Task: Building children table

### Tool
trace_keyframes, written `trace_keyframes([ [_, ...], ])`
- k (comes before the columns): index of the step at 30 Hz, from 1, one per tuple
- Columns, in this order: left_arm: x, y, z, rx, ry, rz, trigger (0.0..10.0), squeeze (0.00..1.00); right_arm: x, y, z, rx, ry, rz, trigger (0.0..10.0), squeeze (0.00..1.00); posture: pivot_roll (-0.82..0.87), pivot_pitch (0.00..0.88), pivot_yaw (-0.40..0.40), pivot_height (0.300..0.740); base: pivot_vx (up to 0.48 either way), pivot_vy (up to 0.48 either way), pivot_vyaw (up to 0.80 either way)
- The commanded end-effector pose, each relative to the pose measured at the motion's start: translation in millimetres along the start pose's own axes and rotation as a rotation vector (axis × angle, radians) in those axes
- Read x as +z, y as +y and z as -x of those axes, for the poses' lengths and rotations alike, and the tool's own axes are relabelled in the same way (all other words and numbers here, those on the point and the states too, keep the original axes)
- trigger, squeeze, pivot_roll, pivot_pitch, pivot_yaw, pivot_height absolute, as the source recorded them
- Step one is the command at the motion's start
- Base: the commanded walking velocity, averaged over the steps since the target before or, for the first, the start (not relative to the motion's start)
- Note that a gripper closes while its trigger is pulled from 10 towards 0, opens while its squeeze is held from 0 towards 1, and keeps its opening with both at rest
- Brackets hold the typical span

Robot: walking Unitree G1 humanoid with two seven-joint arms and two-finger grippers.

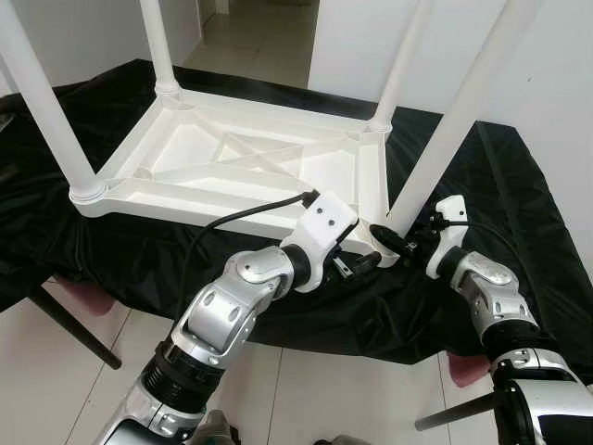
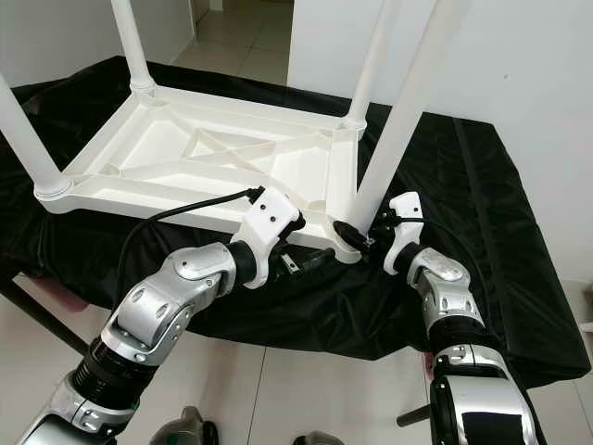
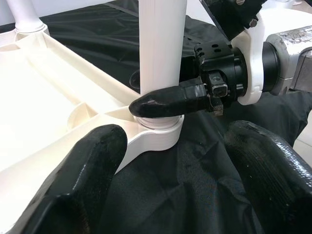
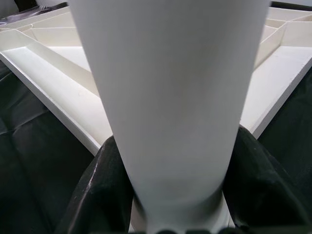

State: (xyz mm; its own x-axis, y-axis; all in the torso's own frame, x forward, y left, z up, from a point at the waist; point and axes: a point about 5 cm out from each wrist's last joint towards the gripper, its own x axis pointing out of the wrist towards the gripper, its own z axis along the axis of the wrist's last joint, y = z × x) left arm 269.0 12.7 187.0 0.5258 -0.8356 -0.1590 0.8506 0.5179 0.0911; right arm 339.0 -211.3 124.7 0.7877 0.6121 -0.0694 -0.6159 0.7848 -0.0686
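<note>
While the right pincer (image 1: 400,239) clamps the lower-right leg (image 1: 445,139), the open, empty left pincer (image 1: 357,264) could nudge its socket.

1. Table top (image 1: 232,162): white plastic, smooth, matt.
2. Table leg (image 1: 454,130): white plastic, smooth, faint sheen.
3. Cloth (image 1: 519,213): black fabric, wrinkled, slightly glossy.
4. Fingers (image 3: 73,190): black, glossy, scuffed.
5. Floor (image 1: 93,389): pale glossy tile.
</note>
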Motion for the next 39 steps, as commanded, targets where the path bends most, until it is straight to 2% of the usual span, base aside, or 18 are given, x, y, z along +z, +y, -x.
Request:
trace_keyframes([
  [1,0.3,-1.2,1.2,-0.002,0.000,0.005,10.0,0.00,-7.9,4.1,1.0,0.015,0.018,-0.024,0.0,0.00,0.05,0.025,-0.051,0.740,0.000,0.000,0.00],
  [5,0.4,-1.2,1.1,-0.002,-0.001,0.006,10.0,0.00,-7.4,5.3,0.4,0.014,0.004,-0.029,0.0,0.00,0.05,0.025,-0.051,0.740,0.000,0.000,0.00],
  [6,0.5,-1.5,1.0,-0.003,-0.001,0.006,10.0,0.00,-6.5,8.6,-1.1,0.004,-0.015,-0.044,10.0,0.00,0.05,0.026,-0.053,0.740,0.000,0.000,0.00],
  [8,0.5,-1.5,1.0,-0.003,-0.001,0.006,10.0,0.00,-6.5,8.6,-1.1,0.004,-0.015,-0.044,10.0,0.00,0.05,0.026,-0.053,0.740,0.000,0.000,0.00],
  [11,0.3,-2.1,0.6,-0.006,-0.002,0.007,10.0,0.00,-6.0,18.0,-5.5,-0.100,-0.031,-0.056,10.0,0.00,0.04,0.025,-0.053,0.740,0.000,0.000,0.00],
  [22,0.0,-2.8,-0.8,-0.014,-0.001,0.007,10.0,0.00,2.0,29.1,-10.7,-0.272,-0.070,-0.095,10.0,0.00,0.03,0.019,-0.053,0.740,0.000,0.000,0.00],
  [24,-0.2,-3.5,-1.3,-0.020,0.000,0.006,10.0,0.00,3.4,34.9,-14.1,-0.381,-0.078,-0.138,10.0,0.00,0.03,0.016,-0.052,0.740,0.000,0.000,0.00],
  [27,-0.3,-3.5,-1.4,-0.021,0.001,0.005,10.0,0.00,2.5,36.3,-14.4,-0.455,-0.079,-0.155,10.0,0.00,0.03,0.015,-0.052,0.740,0.000,0.000,0.00],
  [29,-0.6,-3.5,-1.1,-0.024,0.003,0.003,10.0,0.00,1.1,40.8,-14.2,-0.568,-0.074,-0.166,10.0,0.00,0.04,0.012,-0.052,0.740,0.000,0.000,0.00],
  [32,-0.8,-3.6,-1.0,-0.025,0.004,0.003,10.0,0.00,0.5,43.5,-14.6,-0.608,-0.074,-0.156,10.0,0.00,0.04,0.012,-0.052,0.740,0.000,0.000,0.00],
  [33,-0.9,-3.9,-1.0,-0.026,0.004,0.003,10.0,0.00,-0.5,48.4,-16.5,-0.670,-0.076,-0.159,10.0,0.00,0.04,0.008,-0.053,0.740,0.000,0.000,0.00],
  [35,-0.9,-3.9,-1.0,-0.026,0.004,0.003,10.0,0.00,-0.5,48.4,-16.5,-0.670,-0.076,-0.159,10.0,0.00,0.04,0.008,-0.053,0.740,0.000,0.000,0.00],
  [36,-1.0,-4.4,-1.1,-0.028,0.005,0.001,10.0,0.00,-1.3,52.5,-17.7,-0.738,-0.075,-0.163,10.0,0.00,0.04,0.006,-0.055,0.740,0.000,0.000,0.00],
  [37,-1.0,-4.4,-1.1,-0.028,0.005,0.001,10.0,0.00,-1.3,52.5,-17.7,-0.738,-0.075,-0.163,10.0,0.00,0.04,0.006,-0.055,0.740,0.000,0.000,0.00],
  [39,-1.3,-5.3,-1.0,-0.030,0.006,0.001,10.0,0.00,0.0,63.5,-21.9,-0.791,-0.078,-0.172,10.0,0.00,0.05,0.003,-0.055,0.740,0.000,0.000,0.00],
])
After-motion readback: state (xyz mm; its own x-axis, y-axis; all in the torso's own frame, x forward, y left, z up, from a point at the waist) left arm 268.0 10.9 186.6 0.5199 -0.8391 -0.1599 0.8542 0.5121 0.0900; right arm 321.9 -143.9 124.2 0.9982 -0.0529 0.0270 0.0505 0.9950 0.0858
